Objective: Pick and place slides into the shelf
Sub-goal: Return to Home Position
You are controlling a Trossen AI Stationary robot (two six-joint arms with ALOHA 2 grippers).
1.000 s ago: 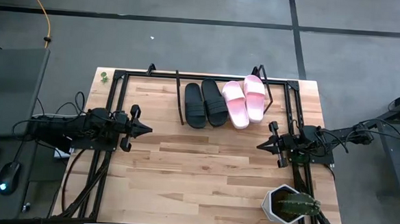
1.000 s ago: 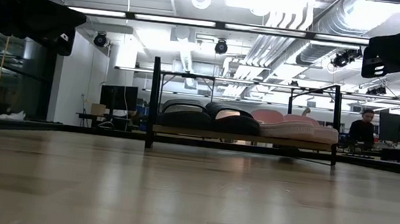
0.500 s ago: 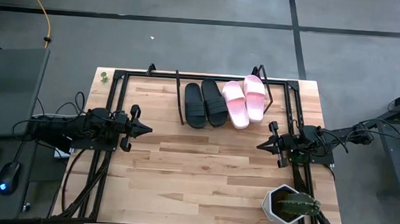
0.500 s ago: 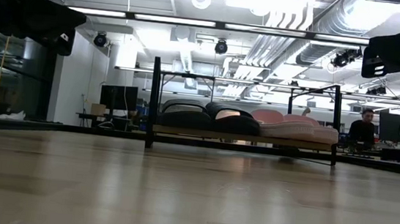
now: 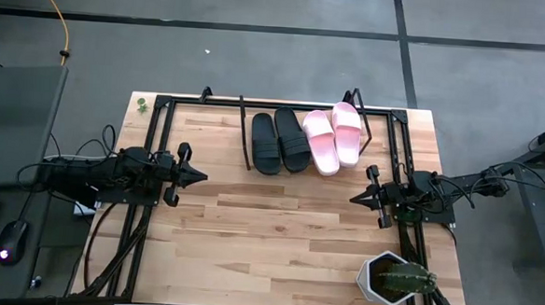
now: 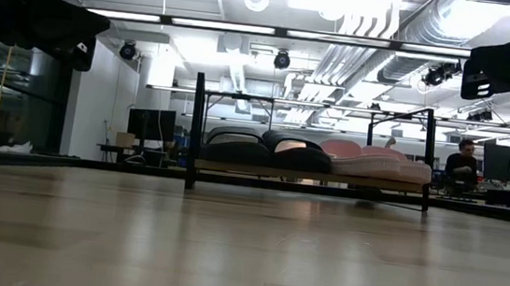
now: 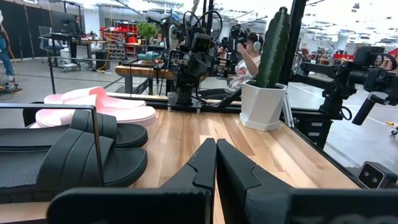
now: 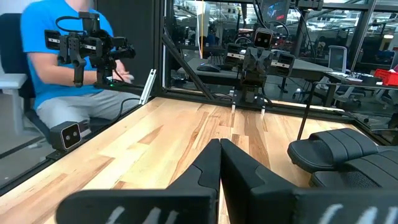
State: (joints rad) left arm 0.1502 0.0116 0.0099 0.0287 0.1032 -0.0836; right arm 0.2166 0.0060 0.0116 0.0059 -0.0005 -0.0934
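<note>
The left gripper (image 5: 196, 176) rests at the left, jaws together and empty. All four slides (image 5: 318, 143) sit in a row on the shelf (image 5: 244, 132), so the job looks done. The right gripper (image 5: 354, 198) rests opposite, jaws together too.

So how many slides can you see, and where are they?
4, all on the shelf, in a row: left black slide, right black slide, then left pink slide and right pink slide. None show elsewhere.
</note>
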